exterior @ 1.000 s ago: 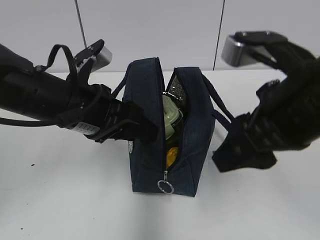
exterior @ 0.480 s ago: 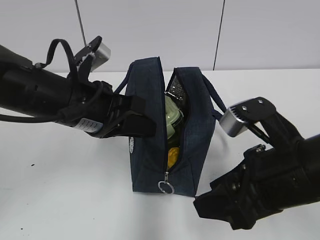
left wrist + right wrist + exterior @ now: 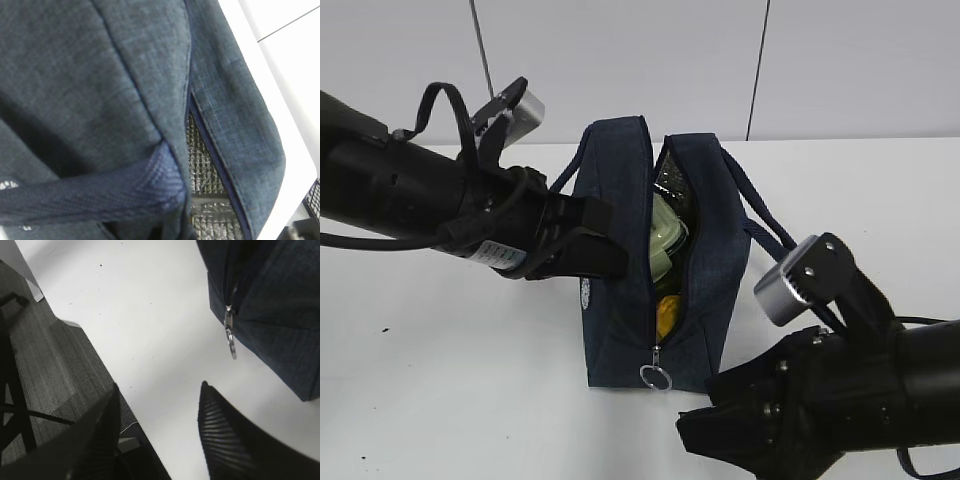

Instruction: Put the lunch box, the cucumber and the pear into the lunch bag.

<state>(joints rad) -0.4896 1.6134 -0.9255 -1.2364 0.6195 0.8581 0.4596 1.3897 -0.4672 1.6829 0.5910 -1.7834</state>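
Bracing the dark navy fabric lunch bag [image 3: 705, 260] upright, the left gripper [image 3: 595, 245] presses its side, grip untellable, while the right gripper [image 3: 160, 415] hangs spread wide near its ring zipper pull [image 3: 231, 340].

No text reads clearly — a white label on the left arm [image 3: 498, 256] and a pale mark on the lunch bag [image 3: 620, 330] stay illegible.

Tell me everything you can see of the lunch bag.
The lunch bag is dark navy woven fabric with silver lining, standing upright on the white table. Its top zipper is open; a ring pull hangs at the near end. The left gripper presses against its left side.
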